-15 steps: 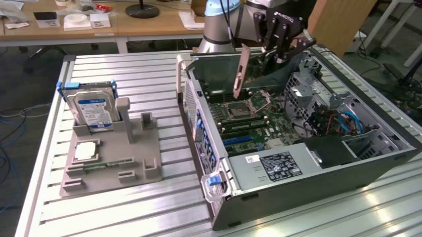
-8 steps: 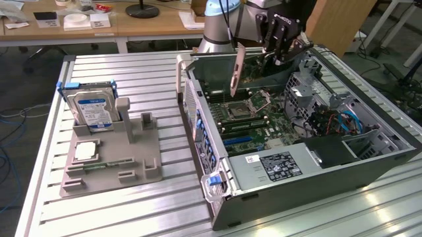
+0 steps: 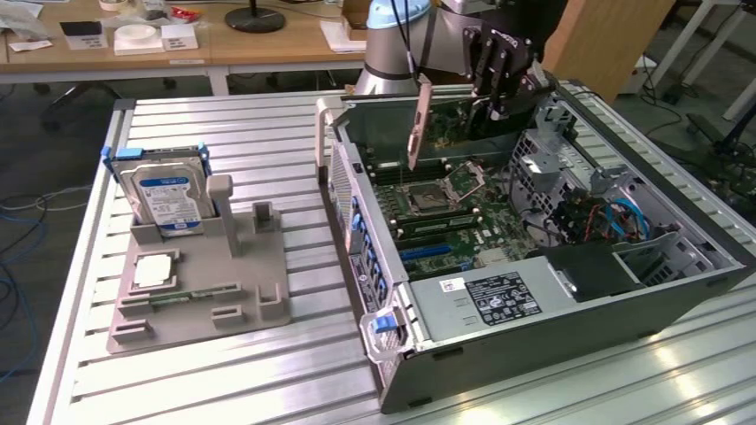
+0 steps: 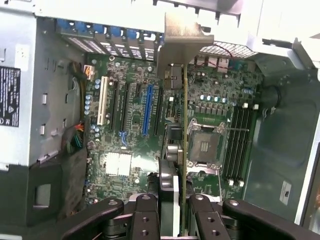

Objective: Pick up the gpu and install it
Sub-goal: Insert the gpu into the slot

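Gpu (image 4: 184,120) is being gripped edge-on between the closed fingers (image 4: 170,192) of the gripper (image 4: 183,202), above the motherboard (image 4: 120,140) inside the open computer case (image 3: 555,341).

My arm (image 3: 385,69) reads as a silver-grey tube with a pale blue cap (image 3: 396,14) on its joint. The claw (image 3: 494,104) is matte black, made of flat plates set side by side, with a faint whitish marking near its top. From the wrist camera I see black linkage fingers (image 4: 146,222), each carrying round pivot pins (image 4: 145,197).
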Tool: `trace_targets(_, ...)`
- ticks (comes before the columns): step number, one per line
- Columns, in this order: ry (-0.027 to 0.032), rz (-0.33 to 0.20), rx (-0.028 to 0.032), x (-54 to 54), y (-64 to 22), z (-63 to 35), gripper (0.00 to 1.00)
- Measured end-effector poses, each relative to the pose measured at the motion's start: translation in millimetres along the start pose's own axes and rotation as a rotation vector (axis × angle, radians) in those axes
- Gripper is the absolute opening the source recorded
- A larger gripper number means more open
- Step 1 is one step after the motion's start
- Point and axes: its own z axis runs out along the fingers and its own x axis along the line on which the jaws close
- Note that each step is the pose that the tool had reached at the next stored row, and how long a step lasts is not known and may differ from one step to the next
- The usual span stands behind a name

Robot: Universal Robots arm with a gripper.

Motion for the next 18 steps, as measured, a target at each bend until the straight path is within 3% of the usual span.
trace_targets(6, 0.0001, 0.002, 0.0001, 0.0, 0.0, 0.1, 0.28)
trace_targets(11, 0.0038, 0.072, 0.0022, 0.0, 0.0, 1.3, 0.28)
trace_targets(18, 0.0042, 0.077, 0.0015, 0.8, 0.3, 4.3, 0.28)
